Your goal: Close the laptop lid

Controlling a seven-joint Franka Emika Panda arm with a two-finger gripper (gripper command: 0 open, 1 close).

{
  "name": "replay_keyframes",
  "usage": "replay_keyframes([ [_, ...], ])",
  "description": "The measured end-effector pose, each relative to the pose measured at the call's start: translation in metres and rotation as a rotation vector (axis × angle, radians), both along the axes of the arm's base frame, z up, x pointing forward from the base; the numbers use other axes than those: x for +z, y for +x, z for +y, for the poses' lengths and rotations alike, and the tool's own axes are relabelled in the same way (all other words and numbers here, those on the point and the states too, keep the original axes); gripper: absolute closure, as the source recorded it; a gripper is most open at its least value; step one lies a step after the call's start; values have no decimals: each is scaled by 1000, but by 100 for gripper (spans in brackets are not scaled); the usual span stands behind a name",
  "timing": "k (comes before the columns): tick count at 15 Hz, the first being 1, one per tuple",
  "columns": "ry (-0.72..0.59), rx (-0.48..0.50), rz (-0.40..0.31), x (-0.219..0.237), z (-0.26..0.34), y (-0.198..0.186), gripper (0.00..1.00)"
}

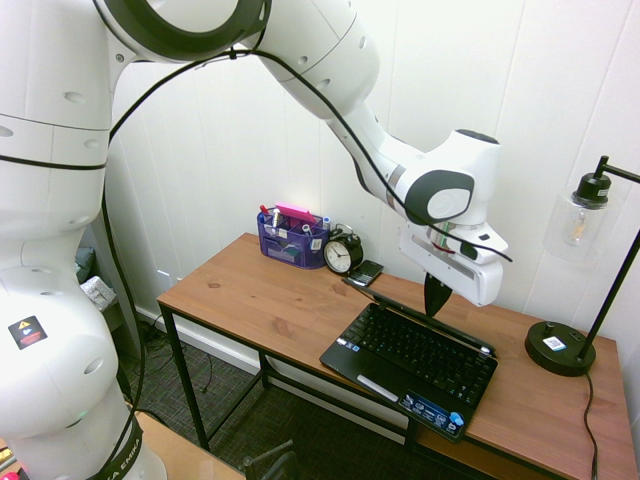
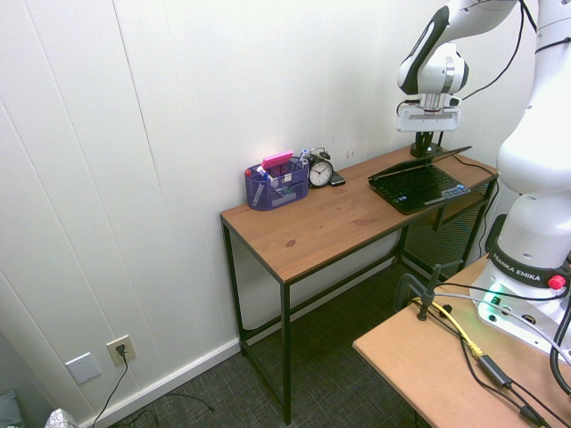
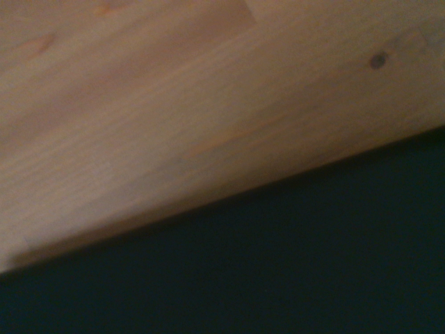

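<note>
A small black laptop (image 1: 415,358) with colourful stickers on its palm rest lies on the right half of the wooden desk (image 1: 260,300). The laptop lid (image 1: 395,303) is tilted low over the keyboard, partly down, and shows as a thin dark edge. My gripper (image 1: 437,300) is shut, pointing down, with its tips against the lid's back near its top edge. From the other side, the gripper (image 2: 427,148) stands just behind the lid (image 2: 439,154), which leans over the laptop base (image 2: 417,185). The wrist view shows blurred wood and the lid's dark surface (image 3: 292,271).
At the back of the desk stand a purple organiser (image 1: 290,240) with pens, a black alarm clock (image 1: 342,255) and a small dark device (image 1: 366,272). A black lamp (image 1: 562,348) with a glass bulb stands at the desk's right end. The wall is close behind.
</note>
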State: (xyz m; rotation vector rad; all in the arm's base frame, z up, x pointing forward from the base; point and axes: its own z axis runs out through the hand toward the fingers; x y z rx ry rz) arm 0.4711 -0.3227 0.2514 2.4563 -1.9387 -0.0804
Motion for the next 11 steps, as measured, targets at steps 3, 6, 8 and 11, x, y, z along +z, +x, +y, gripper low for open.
replay_keyframes([
  [3,18,0,43,-22,-1,-19,100],
  [6,28,2,87,-48,-3,-30,100],
  [8,33,5,108,-64,-7,-36,100],
  [11,30,-17,68,-61,-17,-39,100],
])
